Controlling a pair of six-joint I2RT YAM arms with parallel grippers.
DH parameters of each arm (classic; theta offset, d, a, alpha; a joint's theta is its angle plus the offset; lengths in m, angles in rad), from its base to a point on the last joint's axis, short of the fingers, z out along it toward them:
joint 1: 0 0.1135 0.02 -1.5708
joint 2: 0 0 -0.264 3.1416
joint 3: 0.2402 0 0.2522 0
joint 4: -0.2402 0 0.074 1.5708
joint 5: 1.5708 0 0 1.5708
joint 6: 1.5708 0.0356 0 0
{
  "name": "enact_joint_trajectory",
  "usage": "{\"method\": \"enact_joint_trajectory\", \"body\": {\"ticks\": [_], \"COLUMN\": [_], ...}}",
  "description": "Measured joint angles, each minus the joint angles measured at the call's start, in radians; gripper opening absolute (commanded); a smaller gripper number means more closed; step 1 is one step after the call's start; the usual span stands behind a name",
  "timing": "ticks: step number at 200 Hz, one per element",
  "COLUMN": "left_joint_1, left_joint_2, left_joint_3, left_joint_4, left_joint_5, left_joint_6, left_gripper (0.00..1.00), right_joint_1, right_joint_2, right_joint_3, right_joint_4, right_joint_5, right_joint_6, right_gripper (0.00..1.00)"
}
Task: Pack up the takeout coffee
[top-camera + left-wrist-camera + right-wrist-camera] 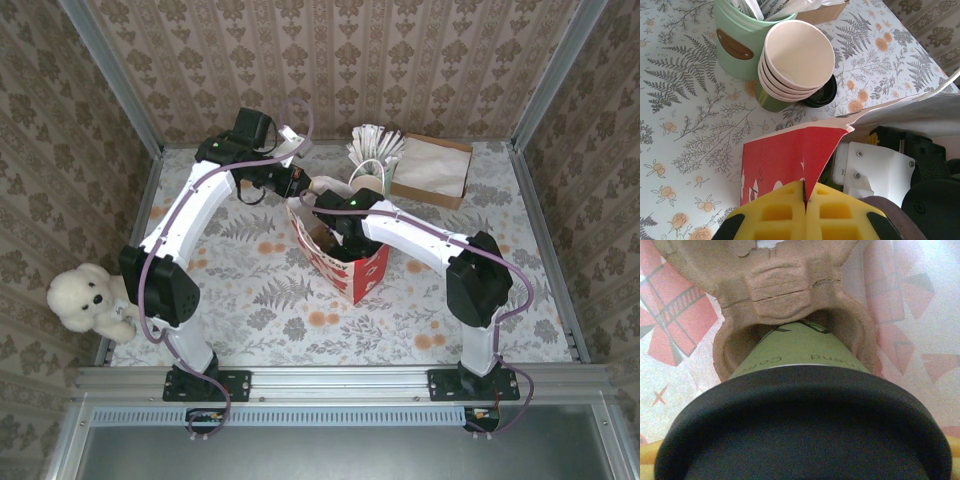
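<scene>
Green paper wall, thin, so I am judging it crushable; the black lid (800, 430) is stiffer but only pressed on. With my right gripper (338, 222) I am holding the takeout coffee (800, 347) near its top, fingers spread wide around it. It sits inside the red bag (785, 160), base at a pocket of the pulp carrier (785, 285). My left gripper (805, 200) is pinching the bag's edge, fingers pressed together. Probably light, but spillable: I am squeezing gently and holding it upright.

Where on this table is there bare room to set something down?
Bare cloth lies between the red bag and the near rail, and right of the right arm toward the table edge. Crowded: the back, where the green jar, cup stack, loose lid and cardboard box cluster.
</scene>
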Motion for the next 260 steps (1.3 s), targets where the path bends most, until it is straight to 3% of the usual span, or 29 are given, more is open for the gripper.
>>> {"method": "enact_joint_trajectory", "body": {"ticks": [260], "left_joint_1": [-0.001], "left_joint_2": [0.000], "left_joint_3": [-0.001], "left_joint_4": [0.003], "left_joint_5": [-0.007], "left_joint_6": [-0.019], "left_gripper": [0.00], "right_joint_1": [-0.009], "right_joint_2": [-0.051], "right_joint_3": [-0.143], "right_joint_4": [0.158], "right_joint_5": [-0.001], "right_joint_6": [-0.005], "right_gripper": [0.62]}}
